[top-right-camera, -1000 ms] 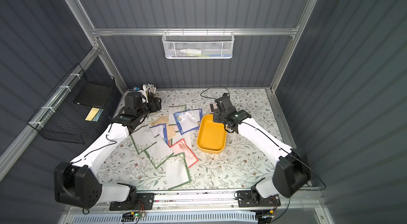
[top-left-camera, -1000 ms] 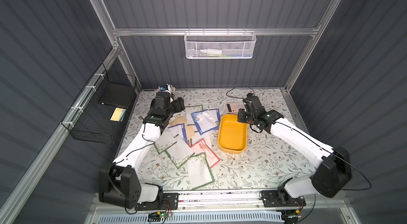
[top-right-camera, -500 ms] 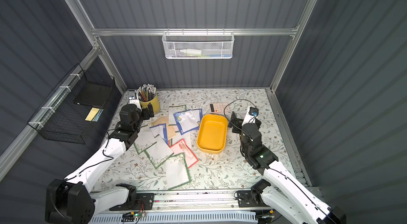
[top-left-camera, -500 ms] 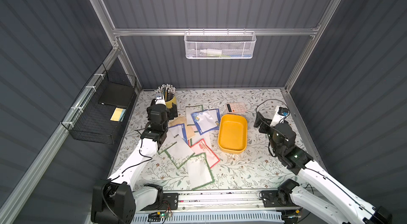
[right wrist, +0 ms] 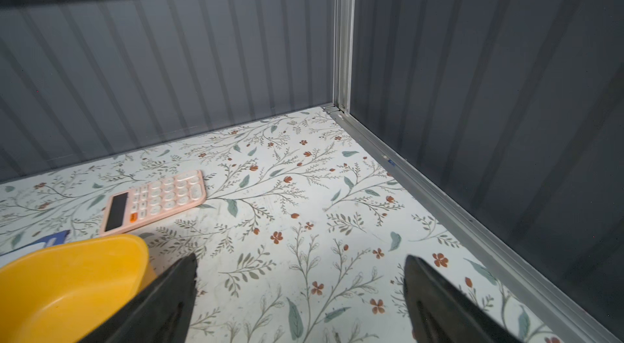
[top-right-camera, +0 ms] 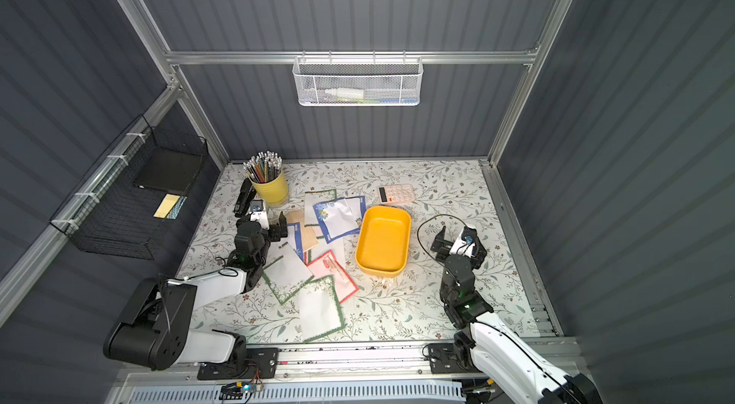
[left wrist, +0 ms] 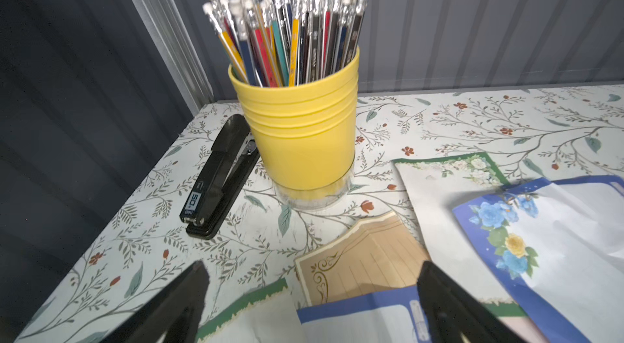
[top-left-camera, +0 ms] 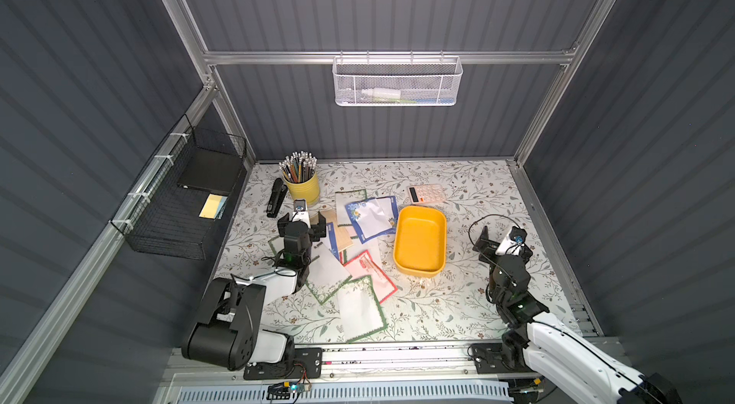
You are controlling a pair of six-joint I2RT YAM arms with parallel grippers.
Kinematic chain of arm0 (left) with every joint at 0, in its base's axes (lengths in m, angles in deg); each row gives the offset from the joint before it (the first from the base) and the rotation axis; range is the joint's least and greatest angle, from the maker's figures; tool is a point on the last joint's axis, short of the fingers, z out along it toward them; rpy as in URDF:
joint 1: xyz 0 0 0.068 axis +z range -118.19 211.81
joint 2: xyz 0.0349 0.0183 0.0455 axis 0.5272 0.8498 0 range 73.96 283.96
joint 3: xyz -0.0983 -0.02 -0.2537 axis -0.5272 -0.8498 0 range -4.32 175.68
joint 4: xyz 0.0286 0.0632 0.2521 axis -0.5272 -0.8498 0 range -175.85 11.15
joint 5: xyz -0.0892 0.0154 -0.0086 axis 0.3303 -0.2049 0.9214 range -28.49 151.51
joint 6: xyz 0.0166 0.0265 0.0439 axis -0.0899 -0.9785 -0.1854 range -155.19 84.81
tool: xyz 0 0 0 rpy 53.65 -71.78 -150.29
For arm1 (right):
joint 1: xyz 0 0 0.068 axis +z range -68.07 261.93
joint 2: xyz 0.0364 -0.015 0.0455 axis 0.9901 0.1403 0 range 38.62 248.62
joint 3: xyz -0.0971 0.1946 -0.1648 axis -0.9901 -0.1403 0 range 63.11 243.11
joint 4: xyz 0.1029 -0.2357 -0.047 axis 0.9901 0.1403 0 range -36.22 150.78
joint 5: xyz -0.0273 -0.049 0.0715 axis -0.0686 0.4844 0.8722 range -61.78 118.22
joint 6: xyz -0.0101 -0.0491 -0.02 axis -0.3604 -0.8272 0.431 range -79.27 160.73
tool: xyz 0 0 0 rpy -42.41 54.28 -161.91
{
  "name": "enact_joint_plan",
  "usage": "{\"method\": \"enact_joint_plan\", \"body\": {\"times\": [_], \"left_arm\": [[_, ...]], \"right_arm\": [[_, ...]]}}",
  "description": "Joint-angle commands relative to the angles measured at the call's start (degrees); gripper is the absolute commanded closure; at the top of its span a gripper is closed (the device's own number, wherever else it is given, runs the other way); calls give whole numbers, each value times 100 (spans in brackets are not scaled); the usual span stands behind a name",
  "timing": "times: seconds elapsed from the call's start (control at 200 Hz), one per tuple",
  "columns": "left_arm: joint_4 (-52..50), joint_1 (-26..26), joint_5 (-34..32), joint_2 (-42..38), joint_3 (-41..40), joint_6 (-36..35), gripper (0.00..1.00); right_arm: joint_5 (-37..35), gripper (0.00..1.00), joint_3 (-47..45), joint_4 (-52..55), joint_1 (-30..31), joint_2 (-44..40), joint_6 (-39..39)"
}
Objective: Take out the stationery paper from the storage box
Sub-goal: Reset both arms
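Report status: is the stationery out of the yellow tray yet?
Done: the shallow yellow plastic tray looks empty in both top views; the bordered letter sheets lie scattered on the floral tabletop beside it.
In hand: nothing; left pincer and right pincer are both open.
Left: no sheet visible in the tray, so removal looks complete.

The floral-patterned bench (top-left-camera: 457,294) carried a shallow yellow plastic tray (top-left-camera: 419,239), a scatter of small bordered and tan letter sheets (top-left-camera: 360,310) just beside it, a pale pink calculator (top-left-camera: 426,194), a black stapler (top-left-camera: 275,197) and a round yellow plastic cup (top-left-camera: 305,188) of pencils.
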Motion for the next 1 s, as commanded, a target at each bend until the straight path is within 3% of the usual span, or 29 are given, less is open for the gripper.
{"method": "enact_joint_plan", "body": {"times": [0.0, 0.155, 0.32, 0.415, 0.63, 0.815, 0.996], "left_arm": [[1041, 39, -87, 343, 17, 61, 1], [1681, 46, 30, 726, 52, -164, 1], [1834, 81, 90, 1090, 243, -451, 1], [2071, 254, 26, 1243, 215, -252, 1], [2764, 898, 881, 1540, -40, 217, 1], [2636, 979, 1112, 1537, 9, 214, 1], [2664, 1040, 1217, 1552, 7, 248, 1]], "right_arm": [[179, 1, -142, -1076, -284, 178, 3], [715, 1, -406, -2298, -741, 948, -379], [1086, 1, -358, -3500, -1258, 2280, -68], [1153, 1, -19, -3771, -1304, 2990, -378], [1760, 1, 273, -4905, -1594, 4363, -642], [2470, 1, 709, -3701, -1994, 4361, -270], [2595, 1, 738, -3683, -2075, 4396, -245]]}}
